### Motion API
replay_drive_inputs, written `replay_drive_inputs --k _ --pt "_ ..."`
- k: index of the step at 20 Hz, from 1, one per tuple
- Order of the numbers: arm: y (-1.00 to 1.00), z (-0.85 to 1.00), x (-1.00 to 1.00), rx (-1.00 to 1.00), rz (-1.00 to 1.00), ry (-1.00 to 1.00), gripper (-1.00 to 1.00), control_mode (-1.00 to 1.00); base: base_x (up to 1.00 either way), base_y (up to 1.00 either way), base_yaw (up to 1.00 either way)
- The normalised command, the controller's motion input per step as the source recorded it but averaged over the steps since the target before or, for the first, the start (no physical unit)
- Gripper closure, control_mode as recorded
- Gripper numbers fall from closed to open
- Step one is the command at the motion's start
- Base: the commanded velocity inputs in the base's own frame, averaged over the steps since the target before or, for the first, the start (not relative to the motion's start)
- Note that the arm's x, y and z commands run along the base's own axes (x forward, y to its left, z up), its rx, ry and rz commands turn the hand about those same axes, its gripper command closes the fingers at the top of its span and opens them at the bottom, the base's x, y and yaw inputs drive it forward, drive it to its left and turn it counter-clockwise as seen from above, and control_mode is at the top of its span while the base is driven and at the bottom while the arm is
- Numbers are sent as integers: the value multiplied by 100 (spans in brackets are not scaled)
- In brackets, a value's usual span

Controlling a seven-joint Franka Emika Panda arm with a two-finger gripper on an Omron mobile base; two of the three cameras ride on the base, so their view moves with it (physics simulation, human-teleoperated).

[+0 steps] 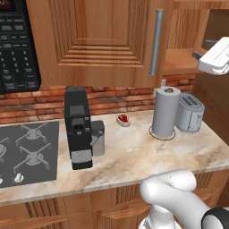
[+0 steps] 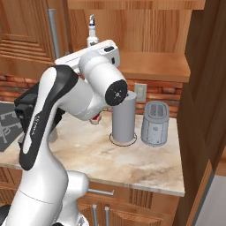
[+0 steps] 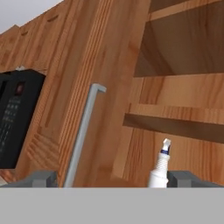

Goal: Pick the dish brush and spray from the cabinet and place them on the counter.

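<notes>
From my remote seat, going left to right, I see the black microwave (image 1: 15,42) above the stove (image 1: 27,152), a black coffee machine (image 1: 78,127) on the tabletop (image 1: 134,156), then the closed cabinet (image 1: 94,36) door with its grey bar handle (image 3: 83,135). Further right a grey paper towel roll (image 2: 123,119) and a toaster (image 2: 154,123) stand side by side on the tabletop below the open shelf (image 2: 154,66). The spray (image 3: 159,168) stands upright on that shelf just right of the handle, the hand is raised level with the shelf, and I cannot tell how far apart the jaws are.
</notes>
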Motion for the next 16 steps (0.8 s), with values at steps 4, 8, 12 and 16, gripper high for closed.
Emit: replay_drive_inputs --k 4,8,12,16 --pt "0 0 37 0 0 0 -100 -100 0 0 0" --pt "-3 -2 42 0 0 1 -100 -100 0 0 0" --pt "0 -7 44 0 2 5 -100 -100 0 0 0" --pt "1 -9 42 0 5 7 -100 -100 0 0 0"
